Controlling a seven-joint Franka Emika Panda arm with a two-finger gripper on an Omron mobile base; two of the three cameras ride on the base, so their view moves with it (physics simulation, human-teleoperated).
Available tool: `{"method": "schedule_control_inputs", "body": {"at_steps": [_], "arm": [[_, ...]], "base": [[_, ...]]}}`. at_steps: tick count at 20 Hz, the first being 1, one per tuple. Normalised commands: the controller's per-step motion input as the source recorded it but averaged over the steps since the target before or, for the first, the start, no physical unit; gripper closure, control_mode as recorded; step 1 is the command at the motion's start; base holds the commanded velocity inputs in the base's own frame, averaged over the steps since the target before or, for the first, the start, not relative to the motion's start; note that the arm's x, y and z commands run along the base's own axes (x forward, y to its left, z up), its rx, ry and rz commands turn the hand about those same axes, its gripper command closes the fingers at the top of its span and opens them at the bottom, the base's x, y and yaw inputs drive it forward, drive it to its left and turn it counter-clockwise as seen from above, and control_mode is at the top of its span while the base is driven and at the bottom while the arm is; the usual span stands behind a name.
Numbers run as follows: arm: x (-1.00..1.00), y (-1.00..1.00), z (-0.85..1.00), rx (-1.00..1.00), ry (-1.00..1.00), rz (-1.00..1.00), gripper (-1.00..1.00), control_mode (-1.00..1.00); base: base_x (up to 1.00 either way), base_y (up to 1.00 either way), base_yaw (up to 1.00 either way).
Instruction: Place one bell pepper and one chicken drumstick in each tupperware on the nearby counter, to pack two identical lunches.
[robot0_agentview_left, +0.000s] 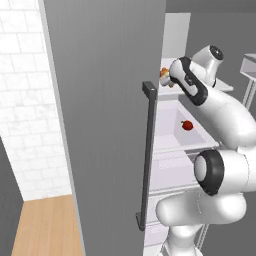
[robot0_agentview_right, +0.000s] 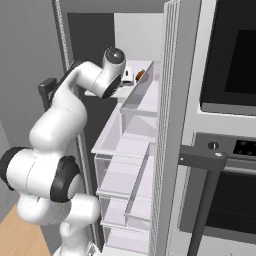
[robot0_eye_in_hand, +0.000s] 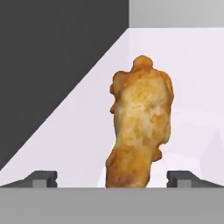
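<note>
White shelf (robot0_eye_in_hand: 183, 109) bears a chicken drumstick (robot0_eye_in_hand: 139, 127) between claw (robot0_eye_in_hand: 112, 178) tips.

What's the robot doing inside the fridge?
The white robot arm is reaching into the open fridge, up to an upper shelf. Its gripper is open, with a golden chicken drumstick lying right between the two fingertips, not yet squeezed. So it looks like it is about to grab that drumstick. One shelf lower, a small red bell pepper sits waiting. The fridge door is swung wide open beside the arm.
</note>
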Motion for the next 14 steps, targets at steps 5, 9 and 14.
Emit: {"method": "schedule_control_inputs", "body": {"at_steps": [5, 9, 14], "arm": [[0.7, -0.02, -0.07, 0.0, 0.0, 0.05, -1.0, -1.0], [0.52, -0.02, -0.4, -0.01, 0.0, 0.07, 1.0, -1.0], [0.23, 0.11, -0.81, -0.08, 0.0, 0.1, 1.0, -1.0]], "base": [[0.0, 0.0, 0.0], [0.0, 0.0, 0.0], [0.0, 0.0, 0.0]]}}
